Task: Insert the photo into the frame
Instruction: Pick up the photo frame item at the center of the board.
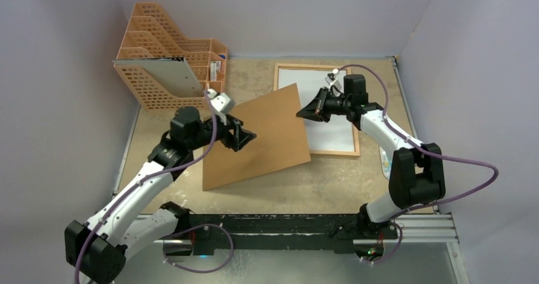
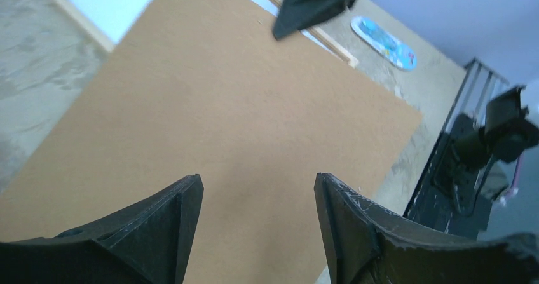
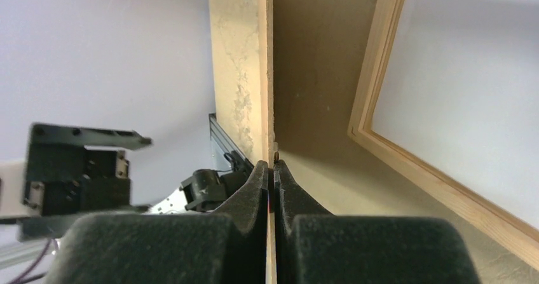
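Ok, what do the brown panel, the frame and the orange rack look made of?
The brown panel looks like hardboard: matte, uniform tan face, thin edge. The frame seems to be light wood, with pale matte rails. The orange rack is probably moulded plastic, going by its lattice walls.

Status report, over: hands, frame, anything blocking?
Right hand shut on edge of flat brown hardboard panel. Left hand open over that panel. Thin light-wood rectangular frame on table, white surface inside. Panel covers frame's left part.

backing panel over frame left edge; file rack behind, left
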You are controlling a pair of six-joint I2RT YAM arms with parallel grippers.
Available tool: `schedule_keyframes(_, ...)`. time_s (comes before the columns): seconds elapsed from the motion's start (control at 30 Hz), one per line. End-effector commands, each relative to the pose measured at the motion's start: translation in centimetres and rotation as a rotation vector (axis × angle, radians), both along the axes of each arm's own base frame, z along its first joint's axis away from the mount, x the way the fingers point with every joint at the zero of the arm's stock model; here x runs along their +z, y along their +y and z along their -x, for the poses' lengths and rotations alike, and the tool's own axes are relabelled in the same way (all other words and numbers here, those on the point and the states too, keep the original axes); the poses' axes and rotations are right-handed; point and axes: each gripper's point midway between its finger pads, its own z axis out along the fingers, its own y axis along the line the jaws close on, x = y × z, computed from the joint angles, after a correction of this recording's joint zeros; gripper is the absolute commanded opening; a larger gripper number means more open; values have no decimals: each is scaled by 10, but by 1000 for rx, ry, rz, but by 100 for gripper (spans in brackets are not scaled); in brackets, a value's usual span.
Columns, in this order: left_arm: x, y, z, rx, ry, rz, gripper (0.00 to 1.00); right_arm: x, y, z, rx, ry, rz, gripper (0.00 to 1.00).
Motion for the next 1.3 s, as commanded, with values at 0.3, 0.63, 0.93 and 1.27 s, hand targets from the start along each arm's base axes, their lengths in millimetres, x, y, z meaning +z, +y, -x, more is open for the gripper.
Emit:
schedule_keyframes(0.3,-35,-62,67,-275,-322,-303,68,59,-18,-8,-93,22,-137,0)
schedule_keyframes(0.63,-76,-79,75,-116,-472,-633,68,59,-22,-4,-94,58,-170,0)
schedule_keyframes(0.93,-76,-64,50,238,-594,-689,67,56,-21,-1,-74,67,-198,0)
schedule_keyframes(1.27,-87,-61,48,341,-568,-713,27,60,-23,0,-65,65,-222,0)
